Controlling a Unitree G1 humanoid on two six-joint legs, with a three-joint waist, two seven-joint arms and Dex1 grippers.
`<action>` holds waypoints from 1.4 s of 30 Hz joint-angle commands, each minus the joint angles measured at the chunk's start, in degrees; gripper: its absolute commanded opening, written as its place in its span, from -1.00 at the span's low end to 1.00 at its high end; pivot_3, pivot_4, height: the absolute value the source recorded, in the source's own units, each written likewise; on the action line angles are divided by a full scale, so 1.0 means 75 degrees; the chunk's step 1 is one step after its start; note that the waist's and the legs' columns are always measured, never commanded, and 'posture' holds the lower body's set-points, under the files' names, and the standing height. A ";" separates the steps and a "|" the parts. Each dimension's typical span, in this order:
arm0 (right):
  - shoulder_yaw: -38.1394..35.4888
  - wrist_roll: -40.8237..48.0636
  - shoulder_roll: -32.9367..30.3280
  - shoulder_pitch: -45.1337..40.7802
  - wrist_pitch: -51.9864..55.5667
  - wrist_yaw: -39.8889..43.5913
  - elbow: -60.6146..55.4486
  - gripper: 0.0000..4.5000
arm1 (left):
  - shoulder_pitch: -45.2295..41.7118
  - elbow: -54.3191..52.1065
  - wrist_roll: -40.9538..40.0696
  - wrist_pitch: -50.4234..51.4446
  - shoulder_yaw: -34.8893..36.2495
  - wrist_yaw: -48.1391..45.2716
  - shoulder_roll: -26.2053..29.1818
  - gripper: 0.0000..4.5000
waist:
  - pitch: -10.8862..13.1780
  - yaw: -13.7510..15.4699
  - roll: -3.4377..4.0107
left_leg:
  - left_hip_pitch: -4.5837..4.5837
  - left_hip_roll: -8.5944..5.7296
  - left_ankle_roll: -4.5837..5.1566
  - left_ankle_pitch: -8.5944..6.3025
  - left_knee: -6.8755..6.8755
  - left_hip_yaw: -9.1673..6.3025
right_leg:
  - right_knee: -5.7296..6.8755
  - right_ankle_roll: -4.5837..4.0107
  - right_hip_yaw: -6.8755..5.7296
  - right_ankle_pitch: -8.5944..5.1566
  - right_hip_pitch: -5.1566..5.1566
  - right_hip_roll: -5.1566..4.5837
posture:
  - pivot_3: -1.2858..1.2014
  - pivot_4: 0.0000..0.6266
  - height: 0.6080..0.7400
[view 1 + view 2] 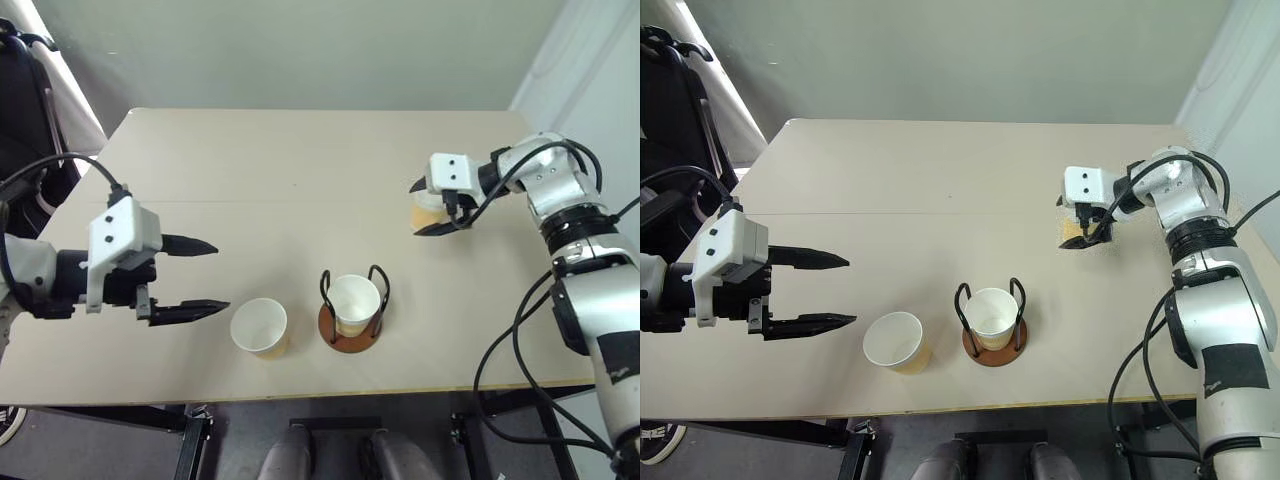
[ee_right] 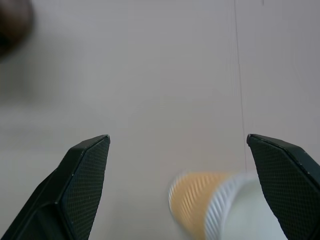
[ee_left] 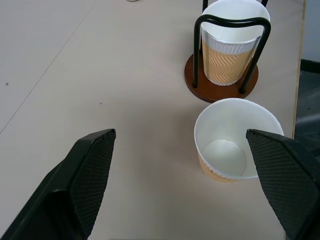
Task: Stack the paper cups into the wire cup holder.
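Right wrist view shows a tan paper cup (image 2: 215, 205) just below the right gripper (image 1: 432, 208), whose jaws stand wide and empty. Light and crushable, it wants a gentle mid-wall pinch. Left gripper (image 1: 198, 277), jaws apart, faces another cup (image 1: 260, 326) beside the wire cup holder (image 1: 352, 311).

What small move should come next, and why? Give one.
Probably ease the open right gripper down around the far cup, then close: its fingers straddle that cup without gripping it, and the holder has only one cup so far.

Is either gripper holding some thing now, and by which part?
Nothing is held. The left gripper is open beside the tan paper cup; the right gripper is open around another tan cup, not closed.
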 commanded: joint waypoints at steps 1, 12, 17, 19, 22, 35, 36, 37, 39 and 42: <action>0.0153 -0.0497 -0.0136 -0.0346 -0.0028 -0.0514 0.0202 0.98 | -0.0066 -0.0228 -0.0106 0.0008 0.0231 0.0048 0.0143 1.00 | 0.0000 -0.0004 0.0001 | 0.0000 0.0000 0.0000 0.0000 0.0000 0.0000 | 0.0001 0.0000 0.0000 0.0000 -0.0001 0.0000 | 0.03 -0.52 1.00; 0.0381 -0.1290 0.0220 -0.0543 -0.0148 -0.1248 0.0950 0.73 | 0.0079 -0.0408 -0.0189 0.0168 0.0431 0.0115 0.0161 1.00 | 0.0001 -0.0009 0.0001 | 0.0002 0.0001 -0.0002 -0.0001 -0.0003 0.0000 | 0.0004 0.0000 -0.0003 0.0000 -0.0002 0.0000 | 0.03 -0.52 1.00; 0.0341 -0.1293 0.0403 -0.0541 -0.0252 -0.1167 0.0996 -0.06 | 0.0151 -0.0471 -0.0185 0.0227 0.0463 0.0192 0.0140 1.00 | 0.0001 -0.0008 0.0002 | 0.0001 0.0002 -0.0002 -0.0001 -0.0003 0.0000 | 0.0004 0.0000 -0.0003 0.0000 -0.0003 0.0000 | 0.03 -0.52 1.00; 0.0358 -0.1336 0.0423 -0.0531 -0.0293 -0.1224 0.1016 -0.37 | 0.0193 -0.0495 -0.0180 0.0234 0.0481 0.0214 0.0130 1.00 | 0.0001 -0.0006 0.0001 | 0.0001 0.0002 -0.0003 -0.0002 -0.0003 0.0000 | 0.0004 -0.0001 -0.0003 0.0000 -0.0003 0.0000 | 0.03 -0.52 1.00; 0.0361 -0.1379 0.0423 -0.0520 -0.0360 -0.1244 0.1020 -0.89 | 0.0229 -0.0499 -0.0160 0.0236 0.0488 0.0241 0.0131 1.00 | 0.0001 -0.0006 0.0001 | 0.0001 0.0001 -0.0003 -0.0002 -0.0003 0.0000 | 0.0003 -0.0001 -0.0003 0.0000 -0.0002 0.0000 | 0.03 -0.52 1.00; -0.0740 0.2966 -0.0654 -0.0054 0.2120 0.2176 -0.3684 -0.98 | 0.0250 -0.0348 -0.0103 0.0144 0.0561 0.0103 0.0242 1.00 | 0.0003 -0.0022 0.0005 | -0.0004 0.0002 -0.0019 0.0004 -0.0018 0.0002 | -0.0006 -0.0010 -0.0003 -0.0005 -0.0006 0.0001 | 0.03 -0.52 1.00; -0.0656 0.3717 -0.0903 0.0112 0.2798 0.2193 -0.4630 -0.98 | 0.0235 -0.0311 -0.0083 0.0119 0.0511 0.0094 0.0250 1.00 | 0.0003 -0.0013 0.0003 | 0.0000 0.0002 -0.0030 0.0011 -0.0030 0.0002 | -0.0008 -0.0011 -0.0004 -0.0006 -0.0005 0.0001 | 0.03 -0.52 1.00; -0.0631 0.4488 -0.1120 0.0281 0.3469 0.2193 -0.5604 -0.98 | 0.0195 -0.0265 -0.0064 0.0089 0.0432 0.0094 0.0254 1.00 | 0.0003 -0.0007 0.0003 | -0.0002 0.0003 -0.0050 0.0027 -0.0044 0.0000 | -0.0015 -0.0014 -0.0007 -0.0008 -0.0003 0.0002 | 0.03 -0.52 1.00; -0.0663 0.5793 -0.1419 0.0606 0.4574 0.2193 -0.7246 -0.98 | 0.0090 -0.0181 -0.0028 0.0035 0.0234 0.0113 0.0253 1.00 | 0.0000 -0.0010 -0.0002 | 0.0003 0.0006 -0.0080 0.0050 -0.0061 -0.0001 | -0.0023 -0.0021 -0.0008 -0.0012 0.0002 0.0004 | 0.03 -0.52 1.00; -0.0714 0.6709 -0.1597 0.0952 0.5475 0.2193 -0.8600 -0.98 | -0.0069 -0.0095 0.0010 -0.0025 -0.0035 0.0142 0.0248 1.00 | 0.0001 -0.0046 -0.0006 | 0.0036 0.0018 -0.0093 0.0057 -0.0072 0.0000 | -0.0041 -0.0026 -0.0005 -0.0016 0.0037 0.0019 | 0.03 -0.52 1.00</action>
